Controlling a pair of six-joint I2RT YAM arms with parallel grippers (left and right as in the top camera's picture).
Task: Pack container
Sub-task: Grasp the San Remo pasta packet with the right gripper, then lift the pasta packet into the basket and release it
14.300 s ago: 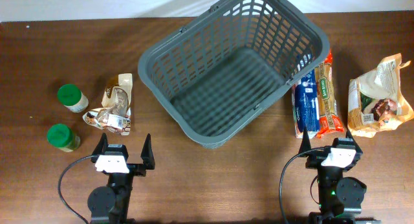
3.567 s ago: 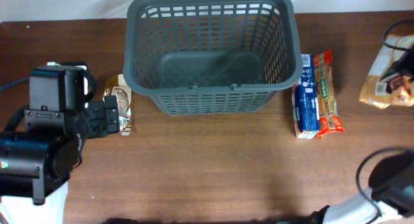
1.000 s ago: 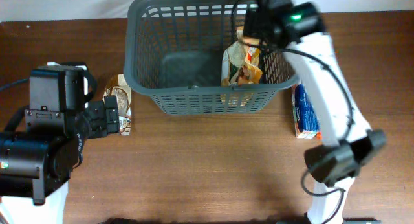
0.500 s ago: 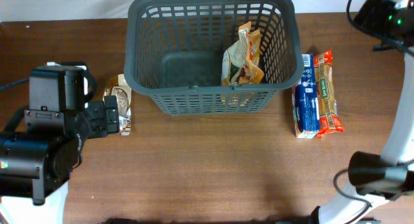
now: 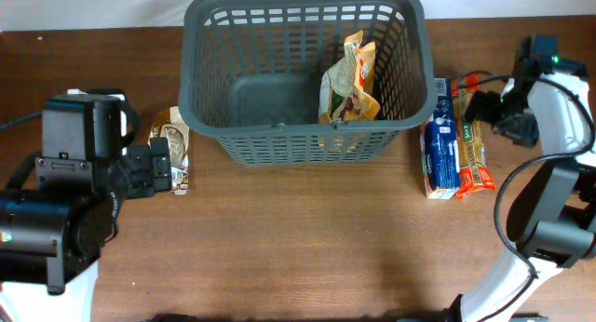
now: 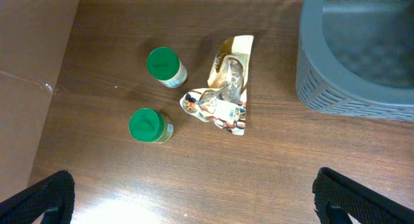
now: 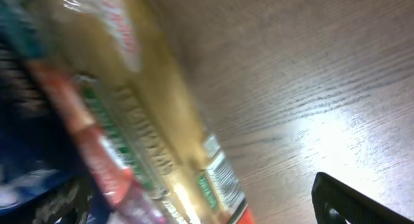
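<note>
While both arms hang over the wooden table [image 5: 307, 248], neither one grips anything. The left gripper [image 6: 197, 201] has its jaws spread wide, with only bare wood between them. Straight ahead of it lies a crumpled brown packet [image 6: 226, 88], flat on the table. Ahead and to its left stand two jars with green lids, the nearer jar [image 6: 149, 125] and the farther jar [image 6: 165, 65], close together but apart. Ahead and to its right is a rounded corner of the grey basket [image 5: 298, 145], which sits upright at the far middle of the table. A tan snack bag [image 5: 349, 85] stands on end inside the basket, leaning against the front wall in its right half.

The right gripper [image 5: 484, 106] also has its jaws wide apart and empty. It sits just to the right of the basket, over the middle of a long orange packet [image 5: 473, 150]. A blue packet [image 5: 440, 145] lies side by side with the orange one, between it and the basket. The right wrist view is blurred: the orange packet runs slantwise just ahead of the fingers, and whether they touch it cannot be told.
</note>
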